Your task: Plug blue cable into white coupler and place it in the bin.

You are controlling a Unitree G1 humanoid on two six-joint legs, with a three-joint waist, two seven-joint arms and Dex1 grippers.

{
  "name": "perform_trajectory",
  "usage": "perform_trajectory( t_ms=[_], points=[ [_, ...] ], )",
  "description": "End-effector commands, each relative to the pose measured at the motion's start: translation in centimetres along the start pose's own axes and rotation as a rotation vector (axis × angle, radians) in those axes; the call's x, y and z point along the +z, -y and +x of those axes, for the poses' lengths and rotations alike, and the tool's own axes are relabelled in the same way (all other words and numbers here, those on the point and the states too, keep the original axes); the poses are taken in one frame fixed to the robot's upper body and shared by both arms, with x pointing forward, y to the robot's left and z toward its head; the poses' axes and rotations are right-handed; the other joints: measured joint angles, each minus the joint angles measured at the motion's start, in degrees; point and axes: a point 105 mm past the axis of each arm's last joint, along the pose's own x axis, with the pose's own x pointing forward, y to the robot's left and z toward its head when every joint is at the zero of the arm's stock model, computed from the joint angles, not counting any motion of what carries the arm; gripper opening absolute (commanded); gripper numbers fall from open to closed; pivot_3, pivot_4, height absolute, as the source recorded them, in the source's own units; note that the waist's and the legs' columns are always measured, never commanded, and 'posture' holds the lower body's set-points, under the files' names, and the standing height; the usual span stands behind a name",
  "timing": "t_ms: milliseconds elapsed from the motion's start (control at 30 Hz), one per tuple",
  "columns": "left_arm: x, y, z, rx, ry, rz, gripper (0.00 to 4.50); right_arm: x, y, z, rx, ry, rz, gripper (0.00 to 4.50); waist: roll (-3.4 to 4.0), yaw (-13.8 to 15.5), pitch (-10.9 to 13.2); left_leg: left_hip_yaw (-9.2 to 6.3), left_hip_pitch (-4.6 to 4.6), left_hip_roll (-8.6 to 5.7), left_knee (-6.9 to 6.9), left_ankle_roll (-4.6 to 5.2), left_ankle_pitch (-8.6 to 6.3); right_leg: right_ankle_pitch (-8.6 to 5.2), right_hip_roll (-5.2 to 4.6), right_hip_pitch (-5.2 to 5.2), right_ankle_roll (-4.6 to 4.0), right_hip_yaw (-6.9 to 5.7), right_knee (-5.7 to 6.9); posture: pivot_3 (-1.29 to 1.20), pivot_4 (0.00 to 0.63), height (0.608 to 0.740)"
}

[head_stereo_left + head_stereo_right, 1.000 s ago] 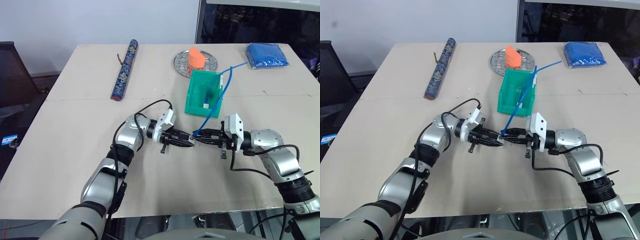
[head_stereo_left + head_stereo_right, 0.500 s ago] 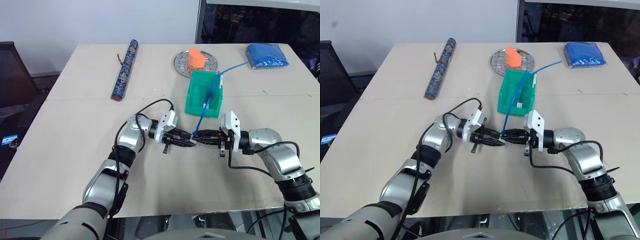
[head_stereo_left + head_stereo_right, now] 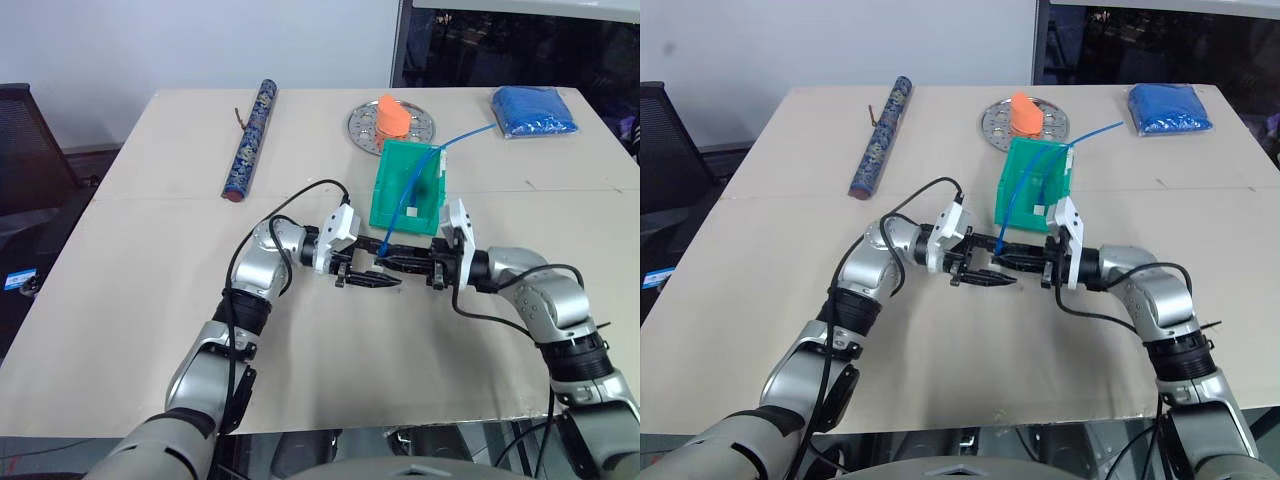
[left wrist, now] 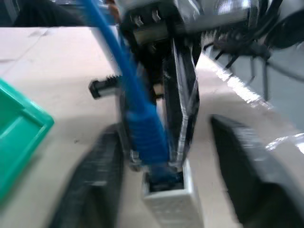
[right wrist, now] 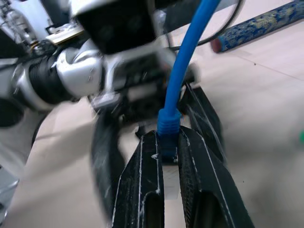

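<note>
My right gripper [image 5: 168, 142] is shut on the blue cable [image 3: 412, 200] just behind its plug [image 5: 168, 124]. The plug sits in the socket of the white coupler [image 4: 166, 202]. My left gripper [image 3: 378, 272] faces the right one, and its fingers [image 4: 249, 171] stand open on either side of the coupler without touching it. Both hands hover over the table just in front of the teal bin [image 3: 390, 190]. From the plug the cable climbs over the bin and runs off toward the back right.
Behind the bin lies a round metal plate [image 3: 365, 125] with an orange object [image 3: 392, 114] on it. A blue cloth bundle [image 3: 535, 110] sits at the back right. A long patterned tube [image 3: 249, 140] lies at the back left. A black chair [image 3: 30, 150] stands left of the table.
My left gripper has opened and let go of the coupler, which stays on the plug. Both hands have lifted and moved closer to the bin. The right wrist has rolled.
</note>
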Motion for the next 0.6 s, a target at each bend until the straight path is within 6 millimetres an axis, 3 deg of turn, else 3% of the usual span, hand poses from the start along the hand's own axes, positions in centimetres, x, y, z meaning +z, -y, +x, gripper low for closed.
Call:
perform_trajectory(
  t_ms=[33, 167, 267, 433, 567, 600],
  points=[
    [2.4, -1.4, -2.6, 0.171, 0.018, 0.003, 4.47, 3.8, 2.5, -0.9, -0.116, 0.062, -0.040, 0.00, 0.00, -0.14, 0.01, 0.02, 0.00, 0.00, 0.00, 0.00, 0.00, 0.00, -0.02, -0.02, 0.00, 0.03, 0.01, 0.00, 0.150, 0.740],
    [4.1, -0.3, -5.1, 0.276, 0.005, -0.057, 4.47, 6.1, 6.0, -0.7, -0.232, 0.068, 0.006, 0.00, 0.01, -0.80, 0.01, -0.02, -0.02, 0.04, -0.08, 0.00, 0.00, 0.00, -0.01, -0.12, -0.01, 0.03, 0.07, 0.00, 0.150, 0.740],
    [4.7, -0.3, -6.3, 0.415, -0.057, -0.091, 4.47, 6.8, 8.2, -0.1, -0.309, 0.014, 0.064, 0.00, 0.02, -1.13, 0.01, -0.02, -0.02, 0.05, -0.14, -0.01, 0.00, 0.00, -0.02, -0.14, -0.02, 0.04, 0.09, 0.00, 0.150, 0.740],
    [6.9, 0.1, -6.2, 0.561, -0.053, -0.157, 4.47, 7.7, 11.3, 0.8, -0.410, -0.014, 0.090, 0.00, 0.02, -1.17, 0.02, 0.01, -0.10, -0.03, -0.14, -0.02, 0.00, 0.01, -0.02, -0.17, -0.01, 0.07, 0.06, 0.00, 0.150, 0.740],
    [7.4, 0.2, -5.8, 0.641, -0.071, -0.165, 4.50, 7.7, 13.8, 0.4, -0.552, -0.034, 0.042, 1.42, 0.02, -1.14, 0.02, 0.00, -0.10, -0.11, -0.15, -0.06, 0.02, 0.01, -0.04, -0.17, -0.01, 0.11, 0.04, 0.00, 0.150, 0.740],
    [7.4, 0.3, -5.7, 0.648, -0.066, -0.172, 4.50, 8.1, 14.4, 0.0, -0.592, -0.014, 0.029, 1.99, 0.02, -1.14, 0.02, 0.02, -0.10, -0.14, -0.15, -0.15, 0.07, 0.01, -0.05, -0.17, -0.01, 0.14, 0.05, 0.00, 0.150, 0.740]
  ],
)
